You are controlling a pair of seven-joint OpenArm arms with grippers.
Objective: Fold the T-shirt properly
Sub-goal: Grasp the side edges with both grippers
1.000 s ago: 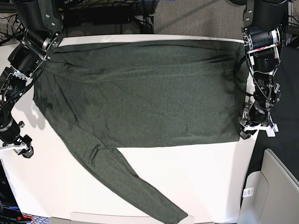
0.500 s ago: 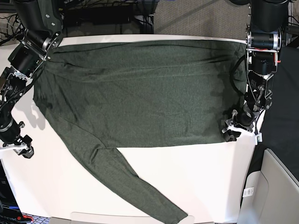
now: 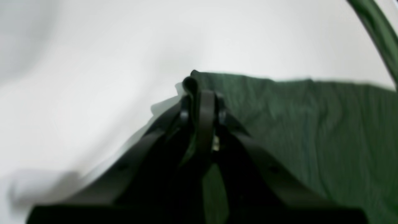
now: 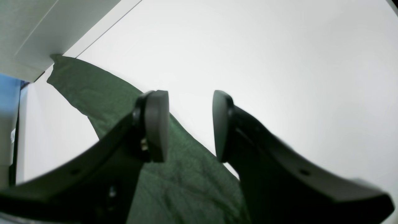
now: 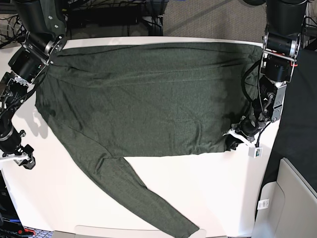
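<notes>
**A:** Where does the T-shirt lie?

**B:** Spread flat over most of the white worktop, body running from nine to three o'clock in the base view. One long sleeve trails off toward six o'clock, its cuff close to the near edge. The far sleeve already looks folded in along the body's far side, so I judge the folding is under way.

**A:** And the left gripper?

**B:** It sits at the shirt's corner at about four o'clock in the base view. In the left wrist view its jaws are pressed together on a small bunch of green fabric that pokes out past the tips, so it is pinching the shirt's edge. The cloth behind it fans out toward three o'clock, lying on the worktop.

**A:** Why grip there?

**B:** A corner gives control of a whole edge; lifting it would probably carry that side across the body for the next fold. That is my reading, not something shown.

**A:** The right gripper?

**B:** Off at eight o'clock in the base view, beyond the shirt's edge. Its jaws stand spread, holding nothing. In the right wrist view, the sleeve shows beyond and below them, running from six o'clock up toward ten; the gap frames green cloth below and bare worktop above. It appears to be parked clear of the cloth.
</notes>
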